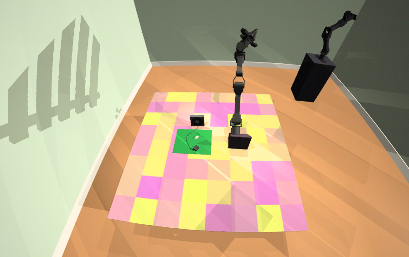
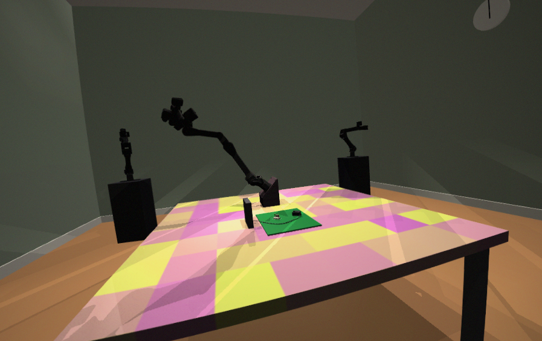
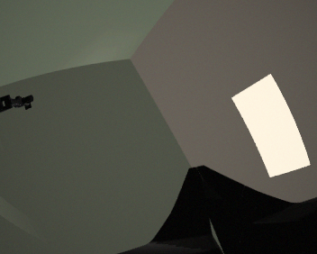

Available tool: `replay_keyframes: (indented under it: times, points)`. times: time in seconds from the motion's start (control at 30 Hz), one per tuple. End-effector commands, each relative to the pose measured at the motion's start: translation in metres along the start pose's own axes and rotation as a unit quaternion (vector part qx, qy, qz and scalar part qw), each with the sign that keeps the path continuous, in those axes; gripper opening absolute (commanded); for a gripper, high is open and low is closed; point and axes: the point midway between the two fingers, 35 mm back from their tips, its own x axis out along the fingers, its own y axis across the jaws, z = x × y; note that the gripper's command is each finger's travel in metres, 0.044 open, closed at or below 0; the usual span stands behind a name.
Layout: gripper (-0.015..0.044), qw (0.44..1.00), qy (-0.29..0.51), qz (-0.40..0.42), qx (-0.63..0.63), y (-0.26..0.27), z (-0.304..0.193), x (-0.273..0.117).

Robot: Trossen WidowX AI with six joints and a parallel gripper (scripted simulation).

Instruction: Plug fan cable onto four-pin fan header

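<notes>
A: Pincer (image 1: pixel 256 30) (image 3: pixel 196 174)?
B: Clenched on nothing, raised well above the board (image 1: pixel 204 148) (image 2: pixel 268 229). Likely parked clear.
A: Plug (image 1: pixel 195 148) (image 2: pixel 296 213)?
B: Loose on the board, apart from the header (image 1: pixel 196 137) (image 2: pixel 277 216). Cable (image 1: pixel 186 139) (image 2: pixel 279 223) slack, probably for reach.
A: Fan (image 1: pixel 197 120) (image 2: pixel 248 213)?
B: Upright beside the board.

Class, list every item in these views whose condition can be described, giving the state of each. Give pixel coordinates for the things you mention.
Claw (image 1: pixel 256 31) (image 3: pixel 196 174): shut, raised well away from the board
Fan (image 1: pixel 197 120) (image 2: pixel 248 213): standing upright beside the board
Cable plug (image 1: pixel 195 148) (image 2: pixel 296 213): unplugged, lying on the board
Cable (image 1: pixel 186 139) (image 2: pixel 279 223): curved loosely across the board
Fan header (image 1: pixel 196 137) (image 2: pixel 277 216): unoccupied
Board (image 1: pixel 204 146) (image 2: pixel 271 230): lying flat
</notes>
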Motion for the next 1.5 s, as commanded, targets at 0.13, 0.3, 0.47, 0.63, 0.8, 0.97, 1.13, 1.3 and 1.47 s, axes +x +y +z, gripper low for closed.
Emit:
replay_keyframes:
  times: [0.13, 0.3, 0.47, 0.63, 0.8, 0.97, 1.13, 1.3, 1.47]
  points:
    - [0.0131, 1.0, -0.002, 0.002, 0.002, 0.001, 0.001, 0.0]
    - [0.021, 0.996, -0.053, 0.057, 0.039, 0.043, 0.034, -0.011]
    - [0.021, 0.984, -0.107, 0.131, 0.062, 0.091, 0.074, -0.035]
    - [0.021, 0.966, -0.161, 0.185, 0.077, 0.119, 0.108, -0.063]
    - [0.021, 0.945, -0.203, 0.238, 0.092, 0.146, 0.138, -0.095]
    - [0.021, 0.909, -0.272, 0.3, 0.104, 0.169, 0.174, -0.145]
    - [0.021, 0.861, -0.325, 0.37, 0.126, 0.191, 0.212, -0.211]
    - [0.021, 0.809, -0.381, 0.424, 0.144, 0.196, 0.242, -0.279]
    - [0.021, 0.751, -0.419, 0.487, 0.155, 0.197, 0.263, -0.351]
